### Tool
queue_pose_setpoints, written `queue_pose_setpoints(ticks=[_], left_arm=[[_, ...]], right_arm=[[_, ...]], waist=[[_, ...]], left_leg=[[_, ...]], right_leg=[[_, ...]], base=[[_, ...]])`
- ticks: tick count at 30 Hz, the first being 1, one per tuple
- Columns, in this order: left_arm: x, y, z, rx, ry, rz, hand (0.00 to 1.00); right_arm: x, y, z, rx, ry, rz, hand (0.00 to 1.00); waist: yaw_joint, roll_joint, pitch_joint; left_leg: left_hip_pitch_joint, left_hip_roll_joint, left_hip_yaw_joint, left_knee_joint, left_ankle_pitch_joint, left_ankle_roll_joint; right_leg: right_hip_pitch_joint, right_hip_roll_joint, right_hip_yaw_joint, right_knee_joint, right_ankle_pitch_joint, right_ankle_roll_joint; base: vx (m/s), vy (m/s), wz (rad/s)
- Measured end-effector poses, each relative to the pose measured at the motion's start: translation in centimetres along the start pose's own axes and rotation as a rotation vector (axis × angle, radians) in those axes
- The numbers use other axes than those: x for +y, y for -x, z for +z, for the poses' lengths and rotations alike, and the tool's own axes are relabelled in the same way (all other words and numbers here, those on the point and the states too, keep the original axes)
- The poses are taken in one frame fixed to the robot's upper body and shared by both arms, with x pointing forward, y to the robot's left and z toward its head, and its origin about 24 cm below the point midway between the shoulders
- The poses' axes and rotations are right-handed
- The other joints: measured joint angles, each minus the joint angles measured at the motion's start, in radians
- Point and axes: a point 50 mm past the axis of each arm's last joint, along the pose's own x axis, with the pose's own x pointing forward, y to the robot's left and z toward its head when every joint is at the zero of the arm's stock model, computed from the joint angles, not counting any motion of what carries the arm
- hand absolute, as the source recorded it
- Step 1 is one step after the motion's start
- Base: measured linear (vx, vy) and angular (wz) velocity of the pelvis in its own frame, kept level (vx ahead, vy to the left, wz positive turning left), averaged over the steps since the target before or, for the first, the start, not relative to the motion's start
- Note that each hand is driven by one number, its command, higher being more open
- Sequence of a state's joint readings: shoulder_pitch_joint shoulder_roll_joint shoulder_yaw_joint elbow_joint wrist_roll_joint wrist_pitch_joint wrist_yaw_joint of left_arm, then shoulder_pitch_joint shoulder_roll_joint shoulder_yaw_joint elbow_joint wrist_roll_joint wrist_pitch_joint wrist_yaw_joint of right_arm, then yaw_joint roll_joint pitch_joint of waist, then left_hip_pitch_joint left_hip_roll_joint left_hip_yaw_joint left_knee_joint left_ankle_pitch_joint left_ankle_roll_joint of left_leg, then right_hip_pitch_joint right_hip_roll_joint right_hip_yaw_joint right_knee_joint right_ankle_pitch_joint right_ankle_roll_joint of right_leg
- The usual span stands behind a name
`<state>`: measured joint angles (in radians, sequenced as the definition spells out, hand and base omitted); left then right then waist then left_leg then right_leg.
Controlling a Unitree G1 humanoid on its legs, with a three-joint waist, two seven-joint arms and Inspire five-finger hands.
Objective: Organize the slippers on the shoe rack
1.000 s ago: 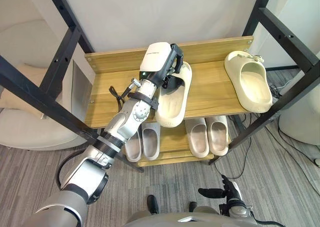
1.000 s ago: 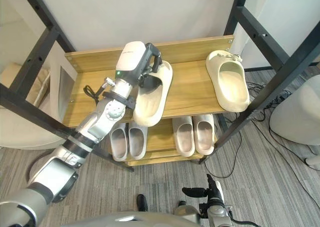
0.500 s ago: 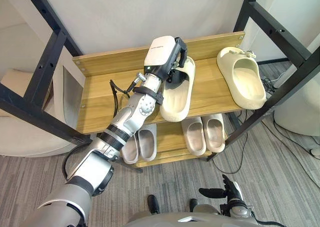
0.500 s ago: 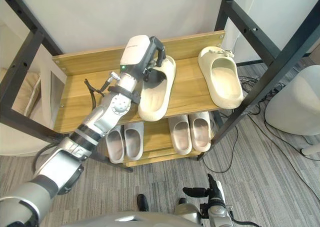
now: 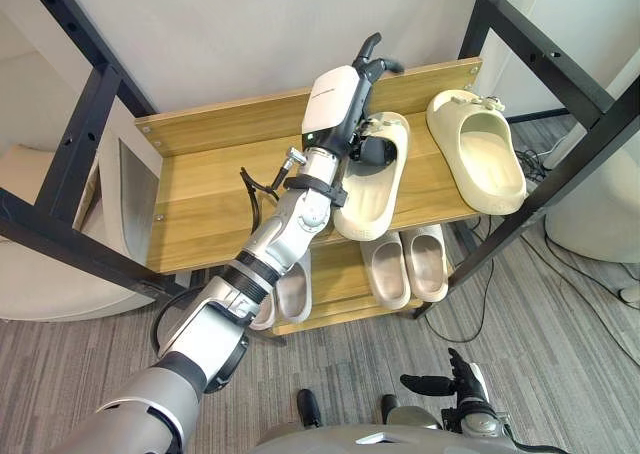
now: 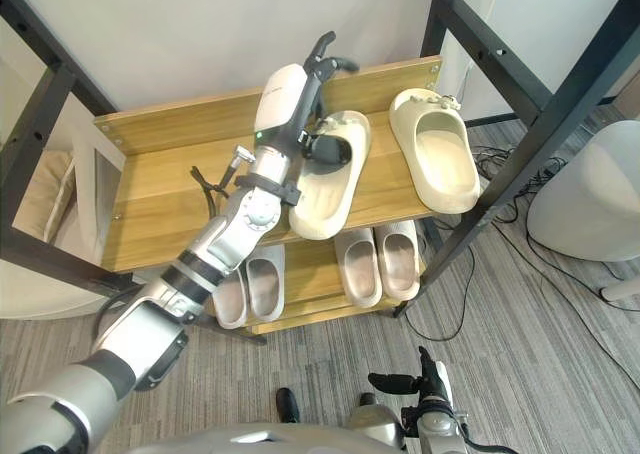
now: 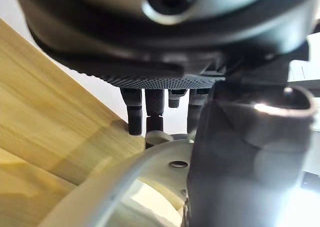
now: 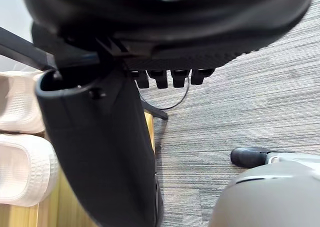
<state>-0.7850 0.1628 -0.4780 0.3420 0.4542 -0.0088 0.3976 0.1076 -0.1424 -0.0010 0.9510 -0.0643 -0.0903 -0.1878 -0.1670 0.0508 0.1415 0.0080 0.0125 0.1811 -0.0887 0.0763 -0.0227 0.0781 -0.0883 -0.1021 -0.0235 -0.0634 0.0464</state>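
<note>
Cream foam slipper [image 5: 380,189] lies askew on the wooden upper shelf [image 5: 210,194] under the open-fingered left robot hand [image 5: 335,99]; grasping looks under way, next likely lifting it off the shelf.

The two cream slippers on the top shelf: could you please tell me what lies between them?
Bare wooden shelf is all that lies between the left slipper and the right slipper, as both eye views show.

Cream slipper [image 5: 365,199] angled on top shelf [image 5: 210,189], second slipper [image 5: 485,164] apart
</note>
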Motion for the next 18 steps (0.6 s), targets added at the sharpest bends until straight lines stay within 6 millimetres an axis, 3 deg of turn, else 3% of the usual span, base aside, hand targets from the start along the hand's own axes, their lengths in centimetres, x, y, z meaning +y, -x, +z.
queue_pose_setpoints(ticks=[11,18], left_arm=[[0.2,-0.3,2.1,-0.036,0.133,0.046,1.00],[0.7,-0.2,3.2,-0.066,0.196,0.073,1.00]], right_arm=[[-0.6,0.3,-0.9,0.020,0.013,-0.013,1.00],[-0.8,0.4,-1.4,0.040,0.009,-0.015,1.00]], waist=[[0.003,0.027,-0.013],[0.019,0.030,-0.015]], left_leg=[[-0.015,0.010,-0.054,0.000,0.014,0.007],[-0.016,0.013,-0.066,-0.005,0.022,0.008]], right_leg=[[-0.024,0.002,-0.023,0.041,-0.007,0.003],[-0.028,0.001,-0.030,0.057,-0.006,0.006]], base=[[-0.05,-0.001,0.06],[-0.06,0.006,0.04]])
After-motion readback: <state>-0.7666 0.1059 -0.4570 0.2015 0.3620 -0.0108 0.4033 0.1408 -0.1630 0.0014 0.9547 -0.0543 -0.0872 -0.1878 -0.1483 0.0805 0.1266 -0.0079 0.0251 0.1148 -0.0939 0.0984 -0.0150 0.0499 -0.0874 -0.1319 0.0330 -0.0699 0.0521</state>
